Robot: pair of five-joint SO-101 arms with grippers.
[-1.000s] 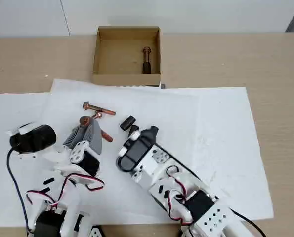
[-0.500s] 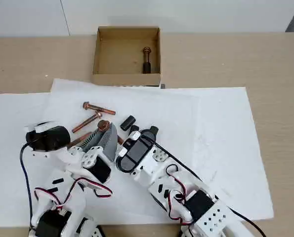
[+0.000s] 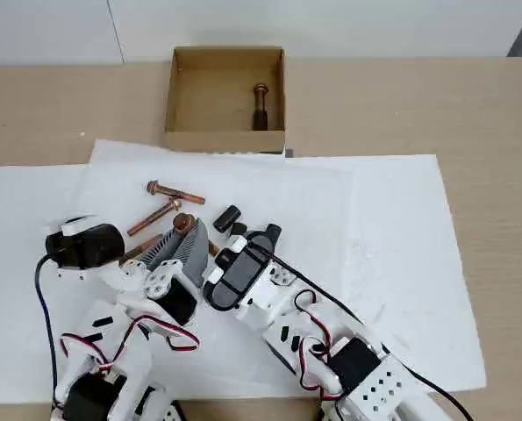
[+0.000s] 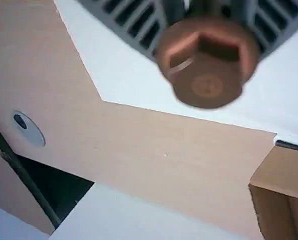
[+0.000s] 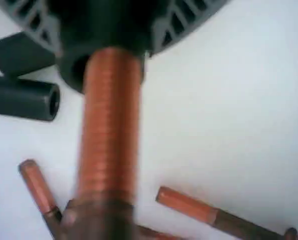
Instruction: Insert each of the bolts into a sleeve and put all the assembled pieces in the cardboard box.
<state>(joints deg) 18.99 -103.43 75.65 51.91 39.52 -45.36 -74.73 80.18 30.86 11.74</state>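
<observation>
My left gripper (image 3: 187,237) is shut on a copper bolt (image 3: 183,222); its hex head (image 4: 206,65) sits between the grey fingers (image 4: 133,20). Close to its right, my right gripper (image 3: 236,246) is shut on a black sleeve (image 5: 73,70). The bolt's threaded shank (image 5: 108,125) points into that sleeve's mouth. Two loose bolts (image 3: 175,191) (image 3: 153,217) lie on the white paper beyond the left gripper. Two loose sleeves (image 3: 226,217) (image 3: 238,230) rest just past the right gripper. The cardboard box (image 3: 180,96) at the far edge holds one assembled piece (image 3: 260,107).
White paper (image 3: 375,228) covers the near table, with open room on its right half. Both arm bodies and their cables (image 3: 313,333) crowd the near left and the near middle, toward the right. Another copper shank (image 3: 140,249) pokes out beside the left gripper.
The left arm carried its bolt to the right, up against the right gripper's sleeve. The right gripper edged slightly left. Since half a second ago there has been little movement.
</observation>
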